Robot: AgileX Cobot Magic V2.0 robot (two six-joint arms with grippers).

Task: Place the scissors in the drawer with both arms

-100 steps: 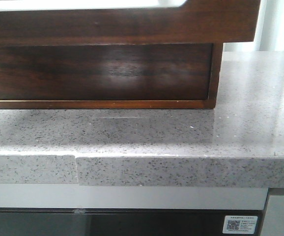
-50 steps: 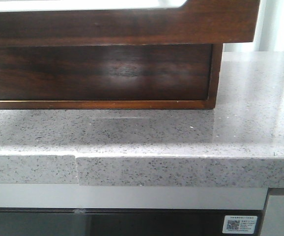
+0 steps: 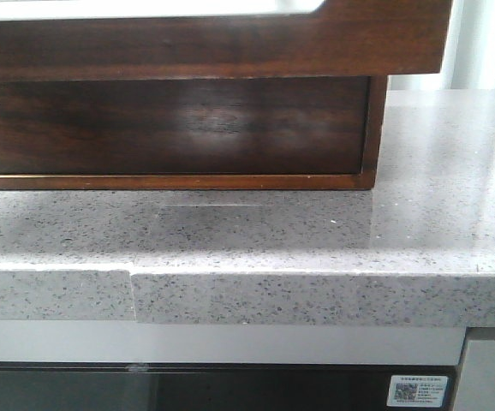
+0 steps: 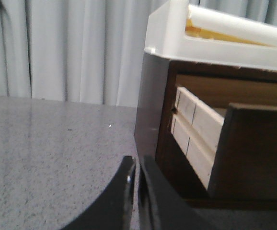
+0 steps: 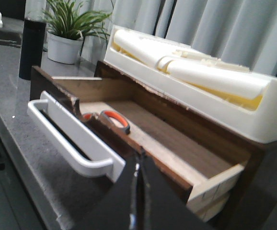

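Nothing moved; scissors (image 5: 110, 119) in drawer (image 5: 143, 125).

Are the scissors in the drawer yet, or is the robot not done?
The scissors already lie inside the drawer, which stands pulled out of the wooden cabinet. Nothing is in hand: the left gripper and the right gripper are both shut and empty, near the cabinet. If the drawer is meant to end up closed, pushing it back in is what is left.
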